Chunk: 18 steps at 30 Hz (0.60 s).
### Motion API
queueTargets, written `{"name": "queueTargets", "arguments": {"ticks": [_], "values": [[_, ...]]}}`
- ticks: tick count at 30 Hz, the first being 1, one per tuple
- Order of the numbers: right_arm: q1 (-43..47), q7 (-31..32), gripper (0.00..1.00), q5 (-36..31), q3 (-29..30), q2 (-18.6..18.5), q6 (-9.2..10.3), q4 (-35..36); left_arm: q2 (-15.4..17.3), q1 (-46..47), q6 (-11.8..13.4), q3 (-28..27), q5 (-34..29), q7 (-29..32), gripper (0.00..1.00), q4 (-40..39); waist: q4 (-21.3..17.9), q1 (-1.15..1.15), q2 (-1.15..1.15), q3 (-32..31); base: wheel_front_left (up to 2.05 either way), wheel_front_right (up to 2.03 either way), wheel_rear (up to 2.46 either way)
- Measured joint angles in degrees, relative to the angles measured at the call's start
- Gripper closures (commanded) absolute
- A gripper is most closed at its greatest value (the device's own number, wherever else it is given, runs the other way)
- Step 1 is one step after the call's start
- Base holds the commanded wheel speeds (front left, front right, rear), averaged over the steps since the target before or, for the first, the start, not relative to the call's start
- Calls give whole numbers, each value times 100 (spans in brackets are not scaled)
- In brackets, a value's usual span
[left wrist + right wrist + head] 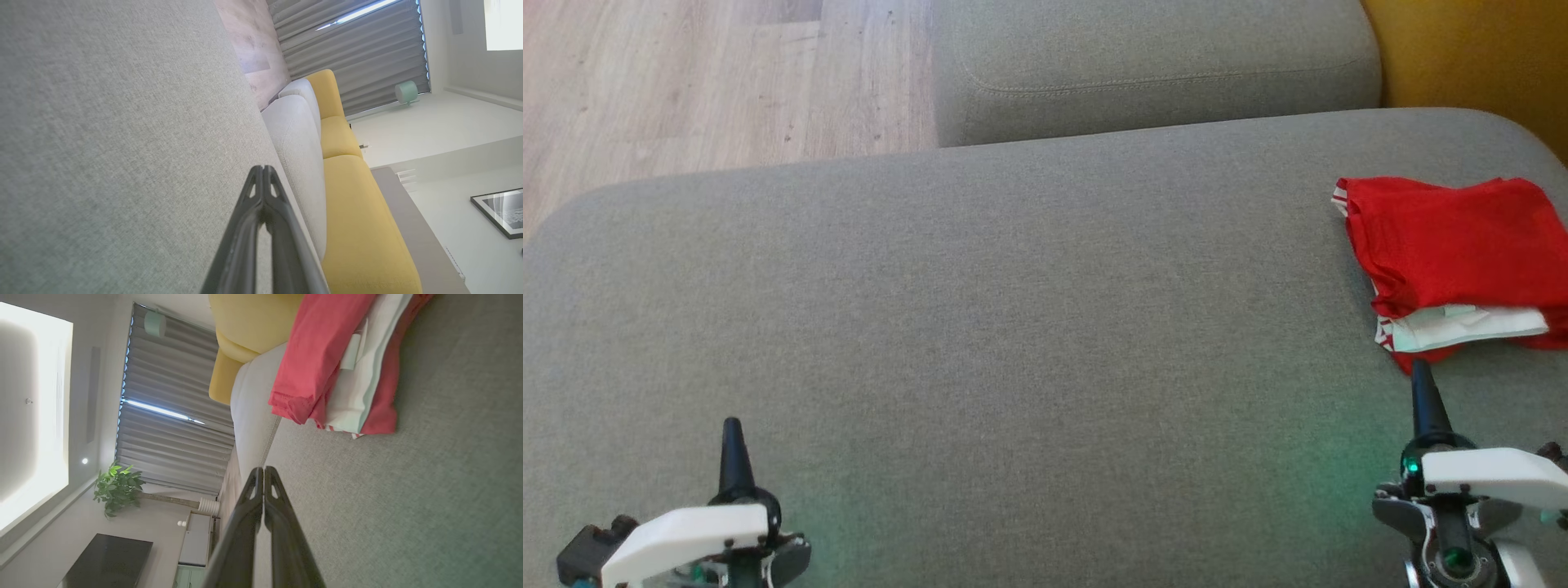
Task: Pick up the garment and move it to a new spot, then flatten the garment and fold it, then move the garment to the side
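1) seat cushion [1013, 327]: laid across the whole foreground
2) garment [1454, 245]: laid folded on the seat cushion at its right edge, toward the far side
3) right gripper [1421, 371]: positioned at lower right over the seat cushion, just before the garment's near edge
4) left gripper [733, 429]: positioned at lower left over the seat cushion, well apart from the garment
5) second cushion [1152, 73]: set behind the seat cushion
6) floor [686, 82]: found behind, to the left
7) further seat [1478, 57]: placed at the far right corner

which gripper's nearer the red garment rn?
Right. The right gripper sits just short of the red garment's near edge, fingers shut. The left gripper is far off to its left across the grey cushion.
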<state>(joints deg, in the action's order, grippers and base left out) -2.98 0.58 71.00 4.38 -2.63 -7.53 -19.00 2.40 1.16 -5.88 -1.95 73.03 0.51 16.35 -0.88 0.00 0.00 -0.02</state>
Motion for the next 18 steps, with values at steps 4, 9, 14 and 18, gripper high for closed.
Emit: {"name": "queueTargets", "arguments": {"ticks": [4,9,14,18], "values": [[-1,54,100,238,32,1,0,38,0,7,-2,-16,204,54,100,-3,10,0,0,2,0,0,0],[-1,123,100,476,76,1,0,70,1,37,-19,-37,426,132,100,-7,21,0,0,4,0,0,0],[-1,209,100,769,136,1,0,96,1,108,-25,-90,703,205,100,-15,34,0,0,7,0,0,0],[-1,265,100,1006,163,1,0,130,1,108,-62,-135,910,288,100,-15,44,0,0,10,0,0,0]]}}
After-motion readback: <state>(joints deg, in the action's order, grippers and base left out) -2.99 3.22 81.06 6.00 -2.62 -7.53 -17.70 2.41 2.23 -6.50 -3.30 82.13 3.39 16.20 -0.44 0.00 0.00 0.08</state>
